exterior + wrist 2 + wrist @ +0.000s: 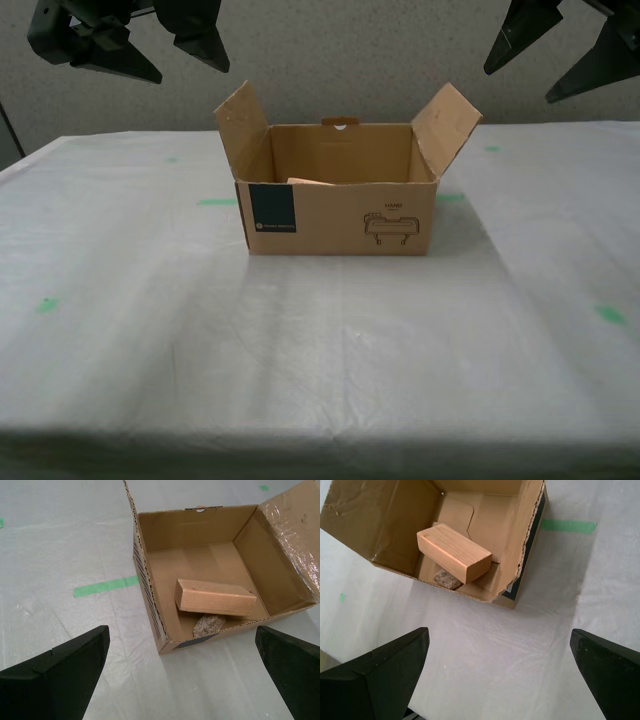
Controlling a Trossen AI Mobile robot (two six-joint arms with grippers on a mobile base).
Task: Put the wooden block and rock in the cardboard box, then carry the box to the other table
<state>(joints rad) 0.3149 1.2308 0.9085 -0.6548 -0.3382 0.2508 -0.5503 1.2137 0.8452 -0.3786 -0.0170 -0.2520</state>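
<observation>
The brown corrugated cardboard box (340, 205) with its dark navy label and black line drawing stands on the table covered in wrinkled white-grey cloth (300, 360), near the middle of the exterior view and a little toward the far side, with short green tape marks (217, 202) on the cloth just beside it. Inside, the pale light-tan rectangular wooden block (215, 598) lies tilted across the floor of the box, one end propped on the small rough pinkish-beige rock (209, 625), which sits against the box's labelled front wall. I judge the loading done and, since the cloth matches the destination table, the carry looks finished too; what remains is at most a check that the box sits steady, or a retreat of the arms. My first gripper (500, 675) hangs above and outside the box, over bare cloth, its black fingers spread wide with nothing between them. My second gripper (182, 672) hangs likewise over the cloth on the near side of the box, fingers wide apart and empty. Neither touches the cardboard. In the exterior view both grippers show as dark shapes high at the left and right, well apart from the box's raised side flaps. If the box must be lifted again, each gripper would need to come down to a side wall.
</observation>
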